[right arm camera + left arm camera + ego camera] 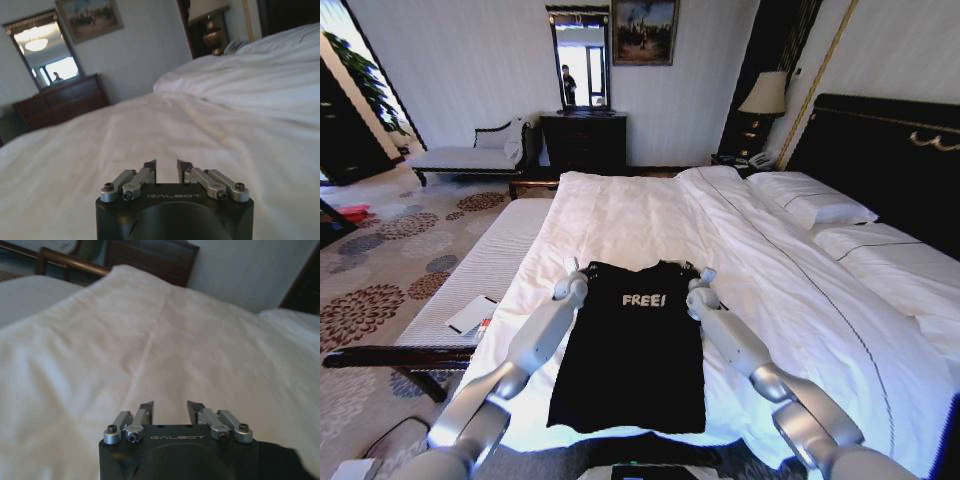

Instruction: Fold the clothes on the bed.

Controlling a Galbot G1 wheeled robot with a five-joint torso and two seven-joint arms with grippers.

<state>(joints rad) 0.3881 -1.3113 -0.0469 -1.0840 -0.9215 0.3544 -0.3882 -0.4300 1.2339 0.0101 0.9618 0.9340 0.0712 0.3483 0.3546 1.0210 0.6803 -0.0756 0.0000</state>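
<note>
The black T-shirt lies on the near part of the bed, on the white duvet, with its white "FREE!" lettering facing up and its collar end toward the far side. It reads as a broad shape with my arms covering where the sleeves would be, so I judge the sides to be not yet folded in, though the head view cannot confirm that for certain. What looks to be left is folding in the sides, then the lengthwise fold, bringing one end over the other, and any tidying after that. Both arms reach forward over the bed to the far corners of the shirt: the left gripper sits at the far left corner and the right gripper at the far right corner, level with each other and on either side of the lettering. In the left wrist view the left gripper has its fingers parted by a small gap with nothing between them, and only white bedding lies ahead; a dark patch of fabric shows just beside the body of the tool. In the right wrist view the right gripper likewise has a narrow empty gap between its tips, so neither pincer is grasping cloth. The far edge of the shirt seems not yet lifted, so the end-over-end fold has not visibly begun.
</note>
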